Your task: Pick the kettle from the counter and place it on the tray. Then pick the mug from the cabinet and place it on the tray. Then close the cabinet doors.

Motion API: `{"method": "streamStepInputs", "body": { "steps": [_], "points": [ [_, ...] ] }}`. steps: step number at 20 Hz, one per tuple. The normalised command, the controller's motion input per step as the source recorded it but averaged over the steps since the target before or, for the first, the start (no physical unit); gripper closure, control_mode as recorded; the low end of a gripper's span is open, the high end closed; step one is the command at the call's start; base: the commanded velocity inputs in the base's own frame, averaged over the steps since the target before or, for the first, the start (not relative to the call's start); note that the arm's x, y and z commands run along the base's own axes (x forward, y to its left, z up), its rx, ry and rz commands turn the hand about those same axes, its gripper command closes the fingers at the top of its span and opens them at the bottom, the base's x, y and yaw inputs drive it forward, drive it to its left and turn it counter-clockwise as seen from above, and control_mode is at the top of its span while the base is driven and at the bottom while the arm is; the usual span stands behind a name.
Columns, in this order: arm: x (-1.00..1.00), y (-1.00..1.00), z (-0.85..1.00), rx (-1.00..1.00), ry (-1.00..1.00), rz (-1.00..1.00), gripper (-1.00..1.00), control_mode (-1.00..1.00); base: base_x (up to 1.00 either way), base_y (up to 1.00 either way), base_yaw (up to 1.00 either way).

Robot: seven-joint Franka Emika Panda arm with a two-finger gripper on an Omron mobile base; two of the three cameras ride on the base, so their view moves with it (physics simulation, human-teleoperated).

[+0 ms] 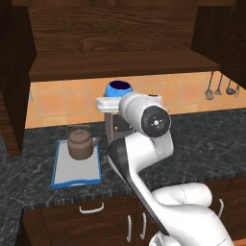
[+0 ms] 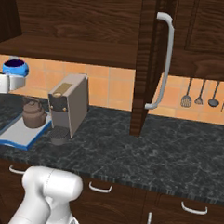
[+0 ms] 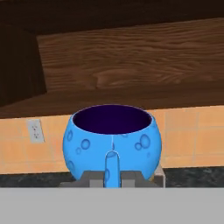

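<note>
One blue mug (image 3: 112, 142), clamped by its handle in the gripper (image 3: 112, 177), hangs below the cabinet shelf (image 1: 120, 62), right of and above the blue-rimmed tray (image 1: 77, 168) holding the kettle (image 1: 80, 143).

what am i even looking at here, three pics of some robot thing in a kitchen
It is a rendered kitchen with one white robot arm. Two pictures come from cameras behind the arm, left and right; the third looks along its gripper. On the dark counter lies a blue-rimmed tray with a brown kettle standing on it, and a grey coffee machine stands beside the tray. The gripper is shut on a blue mug, held in the air below the open cabinet. Two cabinet doors stand open.
</note>
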Motion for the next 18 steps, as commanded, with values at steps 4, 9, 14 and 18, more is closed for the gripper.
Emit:
{"method": "streamStepInputs", "body": {
  "steps": [4, 9, 14, 18],
  "points": [
    [-0.38, 0.62, -0.31, 0.0, 0.03, -0.45, 1.0, -1.0, 0.0, 0.0, 0.0],
    [-0.3, 0.35, -0.3, 0.0, 0.11, -0.25, 1.0, -1.0, 0.0, 0.0, 0.0],
    [-0.07, 0.13, -0.38, 0.0, 0.11, 0.0, 1.0, -1.0, 0.0, 0.0, 0.0],
    [0.0, 0.0, -0.55, 0.0, 0.06, 0.0, 1.0, -1.0, 0.0, 0.0, 0.0]
  ]
}}
